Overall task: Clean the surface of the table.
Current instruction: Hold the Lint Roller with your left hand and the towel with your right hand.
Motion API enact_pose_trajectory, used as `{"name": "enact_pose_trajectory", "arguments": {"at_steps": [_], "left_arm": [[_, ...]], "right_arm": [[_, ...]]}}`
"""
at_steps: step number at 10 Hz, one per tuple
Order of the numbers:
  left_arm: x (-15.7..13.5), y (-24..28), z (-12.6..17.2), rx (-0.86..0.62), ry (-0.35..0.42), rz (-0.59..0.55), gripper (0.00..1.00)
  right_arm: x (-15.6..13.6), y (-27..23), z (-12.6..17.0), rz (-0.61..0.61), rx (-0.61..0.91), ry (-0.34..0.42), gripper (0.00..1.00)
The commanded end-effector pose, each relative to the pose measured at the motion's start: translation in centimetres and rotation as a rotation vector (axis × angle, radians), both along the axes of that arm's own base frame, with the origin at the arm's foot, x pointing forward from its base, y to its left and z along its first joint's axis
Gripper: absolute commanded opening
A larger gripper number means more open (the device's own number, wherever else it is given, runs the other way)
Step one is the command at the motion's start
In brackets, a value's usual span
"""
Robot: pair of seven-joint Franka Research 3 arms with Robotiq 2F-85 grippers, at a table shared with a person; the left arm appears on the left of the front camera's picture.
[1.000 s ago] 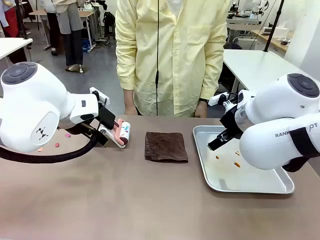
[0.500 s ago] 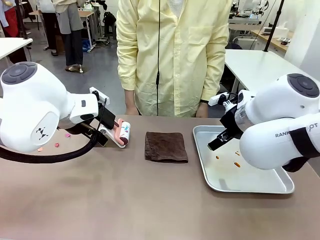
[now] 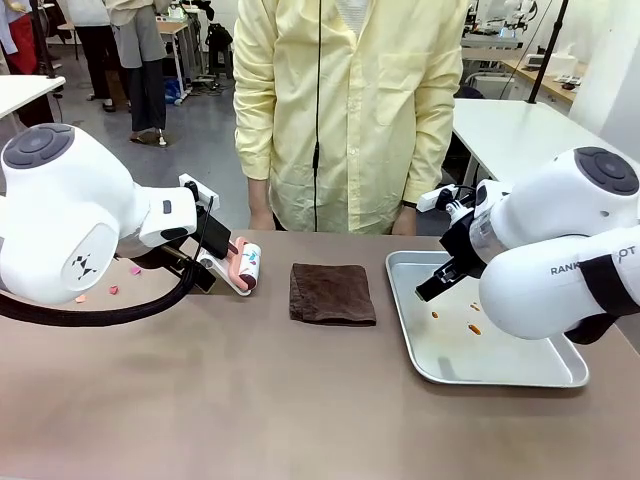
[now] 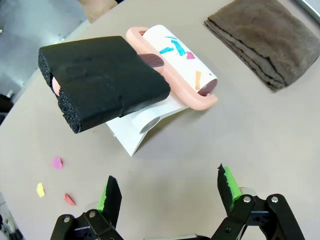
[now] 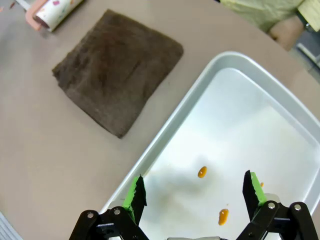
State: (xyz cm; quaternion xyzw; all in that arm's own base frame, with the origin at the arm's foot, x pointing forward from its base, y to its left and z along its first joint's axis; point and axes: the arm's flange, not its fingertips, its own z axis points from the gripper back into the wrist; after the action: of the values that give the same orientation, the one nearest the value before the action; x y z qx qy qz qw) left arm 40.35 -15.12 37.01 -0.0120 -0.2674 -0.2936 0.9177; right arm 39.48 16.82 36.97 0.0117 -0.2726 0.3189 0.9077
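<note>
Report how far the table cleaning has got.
Done: the lint roller carries a few coloured bits, so some pickup looks done. In hand: nothing; the left gripper is open beside the roller, the right gripper open over the tray. Left: pink, yellow and red scraps lie on the table; the brown cloth lies folded.

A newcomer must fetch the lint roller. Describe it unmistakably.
On the brown table, look left of the folded brown cloth. The lint roller lies there: a white roll in a pink frame with a black foam handle, coloured scraps stuck to it.
</note>
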Motion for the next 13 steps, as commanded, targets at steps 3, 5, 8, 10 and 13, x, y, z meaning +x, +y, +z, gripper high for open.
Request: {"name": "enact_pose_trajectory", "arguments": {"at_steps": [3,5,8,10,13], "left_arm": [[0.0,0.0,0.0,0.0,0.0,-0.001,1.0],[0.0,0.0,0.0,0.0,0.0,-0.001,1.0],[0.0,0.0,0.0,0.0,0.0,-0.001,1.0],[-1.0,0.5,2.3,-0.049,0.07,0.011,1.0],[-3.4,3.1,8.1,-0.324,0.31,0.07,1.0]], "right_arm": [[0.0,0.0,0.0,0.0,0.001,0.0,1.0],[0.0,0.0,0.0,0.0,0.001,0.0,1.0],[0.0,0.0,0.0,0.0,0.001,0.0,1.0],[-1.1,-1.5,1.8,0.034,0.104,0.038,1.0],[-2.9,-6.6,6.6,-0.102,0.46,0.314,1.0]]}}
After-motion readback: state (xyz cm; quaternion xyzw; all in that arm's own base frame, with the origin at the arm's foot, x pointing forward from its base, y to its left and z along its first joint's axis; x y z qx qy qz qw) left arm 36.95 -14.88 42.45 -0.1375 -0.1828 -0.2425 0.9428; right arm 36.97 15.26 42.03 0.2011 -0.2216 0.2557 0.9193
